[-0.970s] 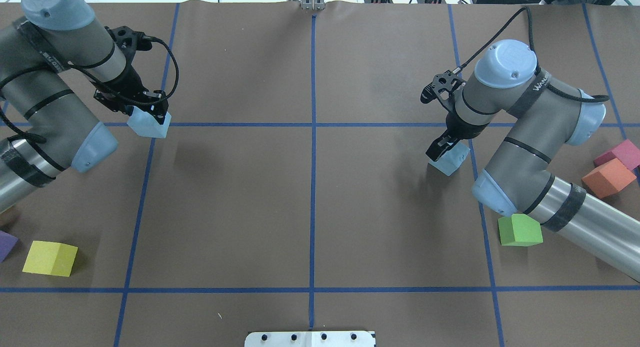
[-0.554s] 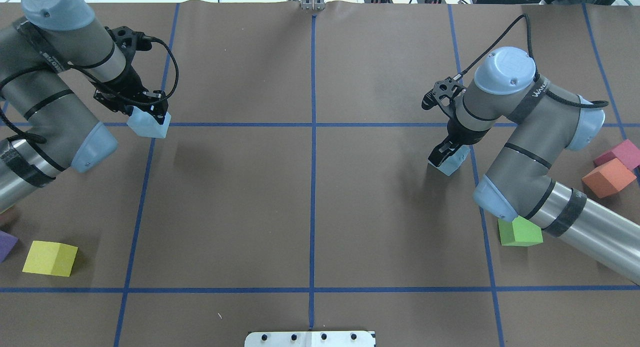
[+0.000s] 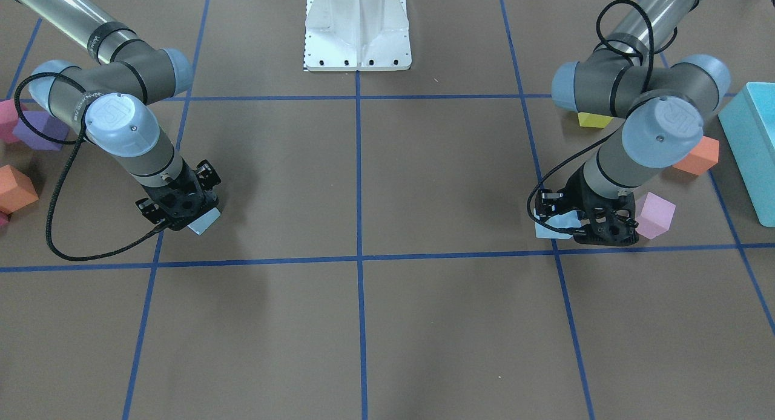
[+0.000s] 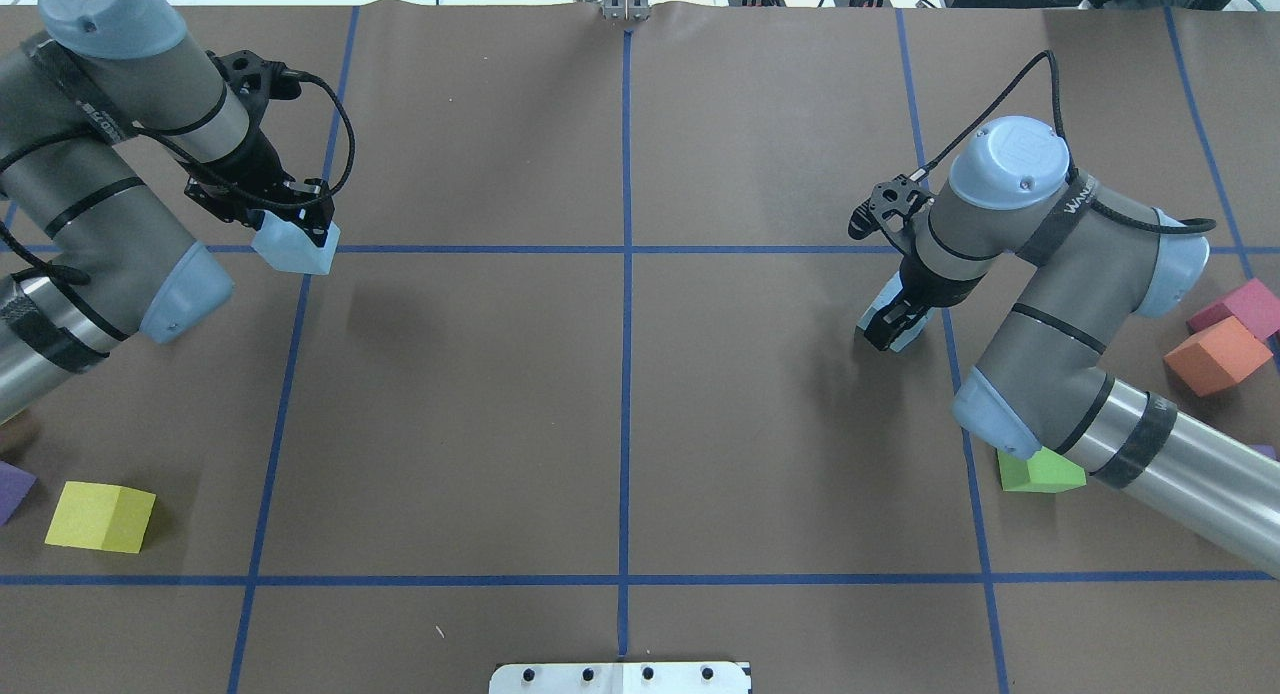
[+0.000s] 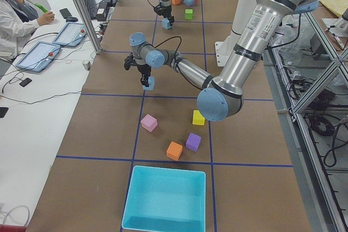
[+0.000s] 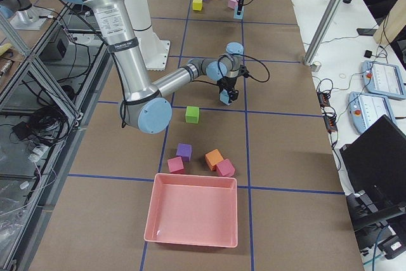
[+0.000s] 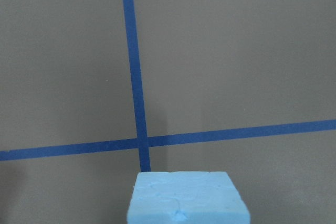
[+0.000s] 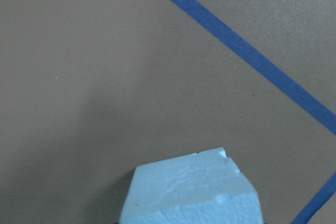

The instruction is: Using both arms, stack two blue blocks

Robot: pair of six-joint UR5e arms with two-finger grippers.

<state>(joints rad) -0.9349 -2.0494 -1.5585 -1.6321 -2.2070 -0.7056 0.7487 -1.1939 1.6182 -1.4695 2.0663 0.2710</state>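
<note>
My left gripper is shut on a pale blue block and holds it above the table near a tape crossing. This block fills the bottom of the left wrist view and shows in the front view. My right gripper is down over the second blue block, its jaws on either side. This block shows in the right wrist view and the front view. I cannot tell whether the right jaws press on it.
A green cube, an orange cube and a magenta cube lie by the right arm. A yellow cube and a purple cube lie at the left. A turquoise box and a pink cube lie beyond the left arm.
The right gripper has come down over its blue block, which stayed in place. The left arm with its block has barely moved.
</note>
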